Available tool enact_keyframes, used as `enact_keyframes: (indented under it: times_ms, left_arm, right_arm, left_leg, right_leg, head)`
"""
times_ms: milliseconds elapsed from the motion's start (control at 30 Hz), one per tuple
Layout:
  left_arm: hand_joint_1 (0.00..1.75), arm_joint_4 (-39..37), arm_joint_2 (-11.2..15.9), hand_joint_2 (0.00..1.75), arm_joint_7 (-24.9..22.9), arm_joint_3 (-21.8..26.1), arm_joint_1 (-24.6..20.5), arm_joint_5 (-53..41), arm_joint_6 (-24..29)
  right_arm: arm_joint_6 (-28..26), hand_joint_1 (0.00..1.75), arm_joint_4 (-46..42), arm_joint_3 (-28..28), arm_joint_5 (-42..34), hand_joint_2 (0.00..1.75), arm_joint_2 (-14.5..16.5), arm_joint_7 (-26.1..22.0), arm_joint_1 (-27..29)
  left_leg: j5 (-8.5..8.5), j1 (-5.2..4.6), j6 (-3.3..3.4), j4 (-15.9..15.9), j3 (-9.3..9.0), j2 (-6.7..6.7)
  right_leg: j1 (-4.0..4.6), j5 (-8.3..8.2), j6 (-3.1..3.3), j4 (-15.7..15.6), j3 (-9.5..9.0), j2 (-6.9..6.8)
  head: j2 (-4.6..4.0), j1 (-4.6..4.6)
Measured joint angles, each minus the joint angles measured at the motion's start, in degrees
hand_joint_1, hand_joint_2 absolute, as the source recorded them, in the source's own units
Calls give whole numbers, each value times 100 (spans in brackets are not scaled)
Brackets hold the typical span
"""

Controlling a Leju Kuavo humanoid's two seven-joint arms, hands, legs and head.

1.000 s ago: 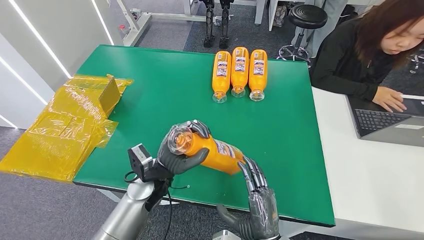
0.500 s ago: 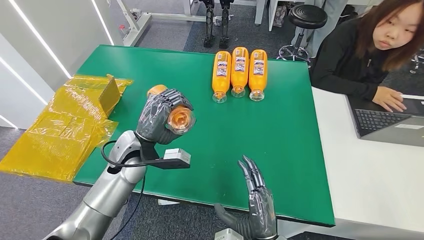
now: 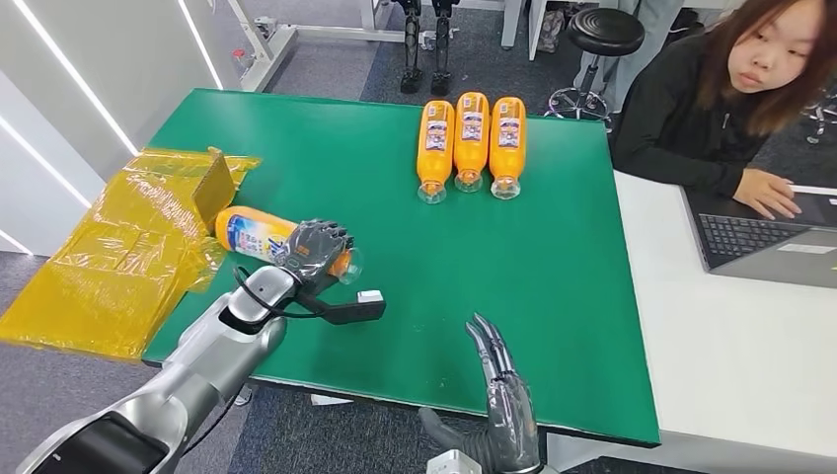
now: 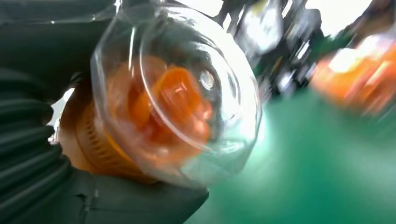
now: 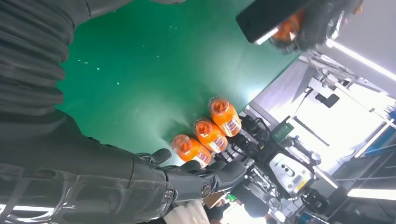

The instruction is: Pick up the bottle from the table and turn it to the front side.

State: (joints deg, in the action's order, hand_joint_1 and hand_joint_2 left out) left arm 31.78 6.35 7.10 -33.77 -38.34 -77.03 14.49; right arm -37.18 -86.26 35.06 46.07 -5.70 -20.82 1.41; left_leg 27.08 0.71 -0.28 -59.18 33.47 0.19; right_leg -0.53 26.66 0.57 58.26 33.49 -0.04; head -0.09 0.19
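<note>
Sideways, the orange bottle (image 3: pixel 259 237), label showing, lies gripped by left hand (image 3: pixel 316 252) fingers (image 3: pixel 321 237).

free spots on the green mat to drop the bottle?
Widest bare patch: mat centre, between the three lined-up bottles, the right robot hand and the mat's laptop-side edge. Crowded: left edge, where the left robot hand holds the bottle beside the yellow wrap.

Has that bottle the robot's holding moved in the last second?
Yes. The held bottle went from near the table's front edge, left and away, toward the yellow plastic wrap, gripped by the left hand.
</note>
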Motion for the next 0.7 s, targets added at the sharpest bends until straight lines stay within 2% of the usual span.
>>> enact_keyframes:
  times_ms: [200,367,700]
  left_arm:
    - [175,-804,37,175,-539,-64,-142,-213,-500]
    - [175,-1141,48,175,-864,-73,-293,-294,-879]
    - [175,-1359,49,175,-945,-98,-430,-331,-954]
  right_arm:
    - [14,0,50,9,-159,175,-2,42,-13]
    - [33,0,61,8,-240,175,-13,61,2]
    - [33,0,61,8,-266,175,-32,61,15]
  left_leg:
    - [0,1,0,1,2,-1]
    - [0,0,0,1,0,-1]
    - [-5,0,-8,1,-5,0]
  right_leg:
    - [0,1,0,1,1,-2]
    - [0,-1,1,0,-3,-4]
    - [0,-4,6,5,-3,-3]
  head:
    - [0,1]
    - [0,1]
    - [0,1]
